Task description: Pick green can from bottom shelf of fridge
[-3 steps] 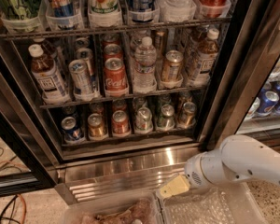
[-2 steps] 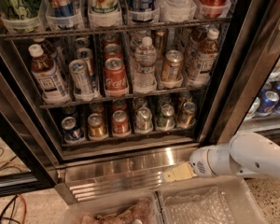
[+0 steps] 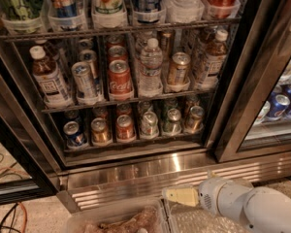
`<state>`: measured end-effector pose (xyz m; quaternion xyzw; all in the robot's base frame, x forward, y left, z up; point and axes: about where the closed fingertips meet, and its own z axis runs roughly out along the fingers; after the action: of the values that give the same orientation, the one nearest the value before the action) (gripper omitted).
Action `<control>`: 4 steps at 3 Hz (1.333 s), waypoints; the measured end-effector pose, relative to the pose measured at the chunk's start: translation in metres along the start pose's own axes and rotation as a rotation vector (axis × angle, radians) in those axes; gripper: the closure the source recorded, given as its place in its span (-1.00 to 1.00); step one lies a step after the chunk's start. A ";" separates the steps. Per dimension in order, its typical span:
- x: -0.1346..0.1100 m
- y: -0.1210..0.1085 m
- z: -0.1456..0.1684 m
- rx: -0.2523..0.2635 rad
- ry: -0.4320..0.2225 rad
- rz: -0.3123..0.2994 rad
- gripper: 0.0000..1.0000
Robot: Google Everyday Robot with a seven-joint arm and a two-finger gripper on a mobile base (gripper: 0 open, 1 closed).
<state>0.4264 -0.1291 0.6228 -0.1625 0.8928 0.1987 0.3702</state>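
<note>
1. Speckled pale floor (image 3: 39,213) at lower left, with a further strip at the far right edge.
2. Black and orange cables (image 3: 14,210) lying loose over that floor near the left edge.
3. Adjoining cooler (image 3: 274,130) at far right, brightly lit inside, seen past a slanting dark metal frame.
4. Blue cans (image 3: 280,105) standing on its pale shelf.
5. Two clear plastic bins (image 3: 111,213) along the bottom edge, side by side; brownish lumps in the left, crinkled clear wrap in the right.
6. Gripper (image 3: 179,196) low at bottom centre, just above the seam between the bins.
</note>
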 end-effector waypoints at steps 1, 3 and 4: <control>0.000 0.000 0.000 -0.004 0.005 -0.002 -1.00; 0.030 -0.009 0.075 -0.108 0.142 0.083 -1.00; 0.037 -0.002 0.123 -0.145 0.153 0.130 -1.00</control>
<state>0.4762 -0.0777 0.5159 -0.1454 0.9103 0.2735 0.2745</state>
